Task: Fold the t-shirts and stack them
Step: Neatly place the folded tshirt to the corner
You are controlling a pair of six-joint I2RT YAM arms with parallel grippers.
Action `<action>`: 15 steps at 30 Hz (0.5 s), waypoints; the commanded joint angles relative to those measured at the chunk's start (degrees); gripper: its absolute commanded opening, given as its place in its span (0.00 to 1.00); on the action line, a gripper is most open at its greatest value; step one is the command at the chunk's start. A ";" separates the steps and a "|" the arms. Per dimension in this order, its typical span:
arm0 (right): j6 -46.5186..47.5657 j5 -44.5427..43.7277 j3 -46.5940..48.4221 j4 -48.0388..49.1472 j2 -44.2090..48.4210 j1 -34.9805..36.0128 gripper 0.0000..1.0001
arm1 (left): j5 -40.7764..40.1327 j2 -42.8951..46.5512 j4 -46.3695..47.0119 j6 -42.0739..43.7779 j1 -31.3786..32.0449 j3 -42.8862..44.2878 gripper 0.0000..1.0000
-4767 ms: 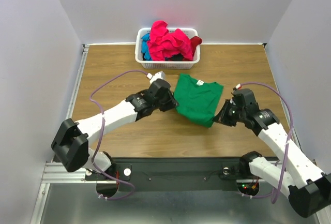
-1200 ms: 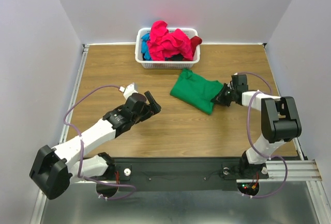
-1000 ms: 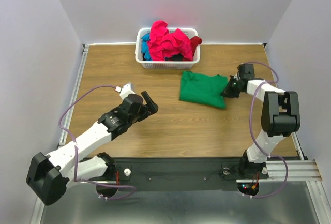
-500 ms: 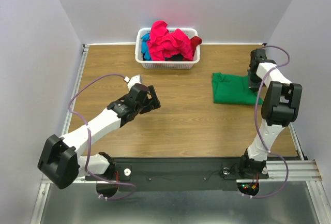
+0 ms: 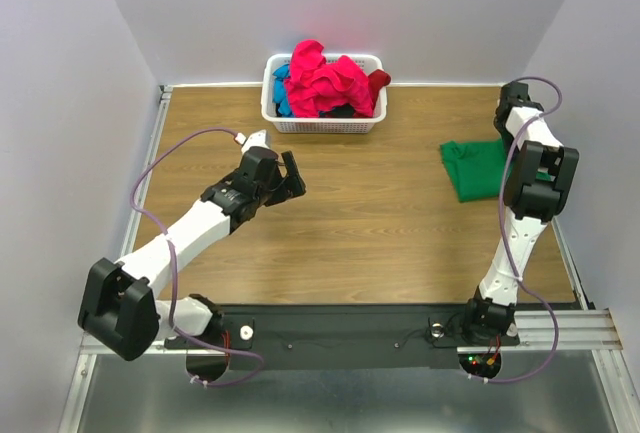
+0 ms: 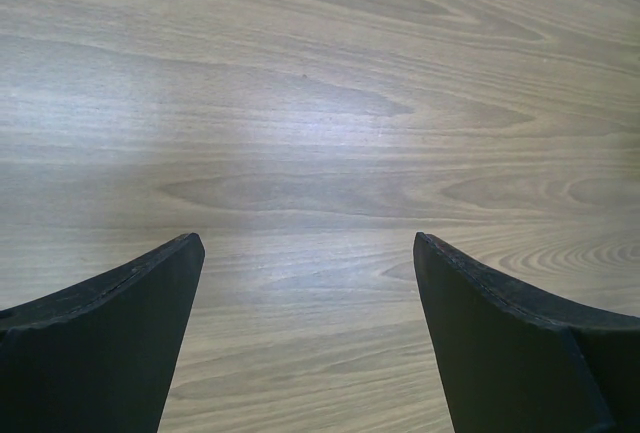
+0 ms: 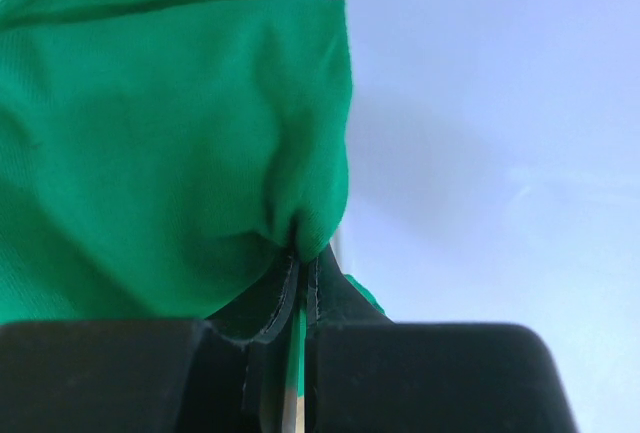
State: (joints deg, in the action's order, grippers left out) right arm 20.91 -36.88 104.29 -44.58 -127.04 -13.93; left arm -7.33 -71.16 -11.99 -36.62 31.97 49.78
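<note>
The folded green shirt (image 5: 476, 169) lay on the table (image 5: 380, 223) well to the right of the basket (image 5: 320, 125) and somewhat nearer the arms' bases than it. The right gripper (image 7: 300, 265) was clenched on it. In the wrist view its jaws were pressed together with a puckered fold of green cloth between them, hard against the pale side wall (image 7: 480, 153). From above, the fingers themselves were hidden behind the arm.

The step looked to be setting this shirt down as the bottom of the stack. To do that well, the pinched edge probably needed to sink until it rested flat on the wood before the jaws parted. The gripper should then draw back along the line of the fold, not upward, so the corner would not flip open or drag the layers askew. With the wall so close, there seemed little room for a sideways exit.

The left gripper (image 6: 305, 243) was spread wide and empty over bare wood, just in front of the basket's left end. From there it appeared well placed to go next for the pink-red shirt (image 5: 325, 78) heaped on top of the basket.
</note>
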 commanded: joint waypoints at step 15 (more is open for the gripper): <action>0.72 -2.50 8.47 0.28 0.39 -2.33 0.80 | -2.95 7.61 -4.54 3.05 -1.82 5.42 0.98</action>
State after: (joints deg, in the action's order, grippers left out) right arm 23.22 -40.29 110.34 -44.66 -128.99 -15.79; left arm -9.45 -65.69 -16.16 -34.37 30.28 52.77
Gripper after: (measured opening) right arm 0.783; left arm 0.985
